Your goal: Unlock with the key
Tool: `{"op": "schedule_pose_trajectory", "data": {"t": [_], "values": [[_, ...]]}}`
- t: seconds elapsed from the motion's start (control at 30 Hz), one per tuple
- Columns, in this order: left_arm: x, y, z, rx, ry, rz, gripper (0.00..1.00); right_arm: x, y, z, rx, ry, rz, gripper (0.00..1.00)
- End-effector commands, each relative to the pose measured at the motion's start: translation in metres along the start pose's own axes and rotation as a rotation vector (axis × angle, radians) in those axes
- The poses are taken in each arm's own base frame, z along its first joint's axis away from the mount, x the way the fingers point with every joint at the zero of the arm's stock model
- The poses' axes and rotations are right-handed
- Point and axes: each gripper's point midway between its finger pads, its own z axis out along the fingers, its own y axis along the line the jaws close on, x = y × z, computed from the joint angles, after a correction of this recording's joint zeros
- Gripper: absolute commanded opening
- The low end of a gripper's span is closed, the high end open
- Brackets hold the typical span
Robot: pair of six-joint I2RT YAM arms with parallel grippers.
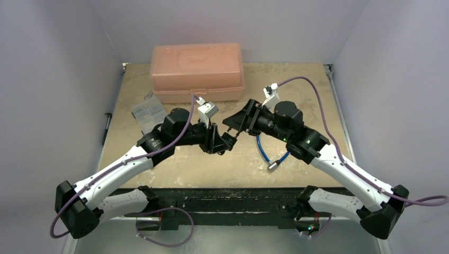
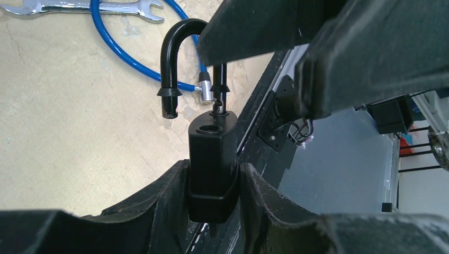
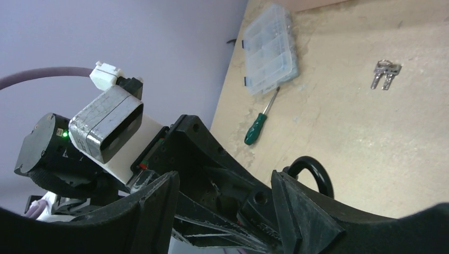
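Observation:
My left gripper [image 2: 214,196] is shut on the body of the black padlock [image 2: 212,159] and holds it above the table. The shackle [image 2: 177,47] is raised. Its free end hangs clear of its hole in the body. My right gripper [image 3: 227,211] is open, and its fingers [image 2: 254,32] reach over the top of the shackle. The padlock's shackle [image 3: 313,172] also shows in the right wrist view. In the top view the two grippers [image 1: 225,138] [image 1: 234,126] meet mid-table. A small dark stub [image 2: 214,230] sticks out under the padlock; I cannot tell if it is the key.
A pink plastic box [image 1: 197,71] stands at the back. A blue cable [image 1: 263,151] and a wrench [image 2: 79,6] lie to the right. A clear organizer case [image 3: 270,47], a green screwdriver [image 3: 258,127] and a bunch of silver keys [image 3: 385,74] lie to the left.

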Motion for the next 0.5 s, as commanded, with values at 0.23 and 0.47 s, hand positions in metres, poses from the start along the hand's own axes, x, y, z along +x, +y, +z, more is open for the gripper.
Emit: {"op": "schedule_pose_trajectory", "data": {"t": [0.23,0.47], "values": [[-0.038,-0.016,-0.010,0.029,-0.128,0.113,0.00,0.005,-0.014,0.023,0.113,0.004,0.038,0.62],[-0.044,-0.018,-0.022,-0.001,-0.146,0.173,0.00,0.009,-0.062,0.034,0.418,0.046,0.035,0.62]]}}
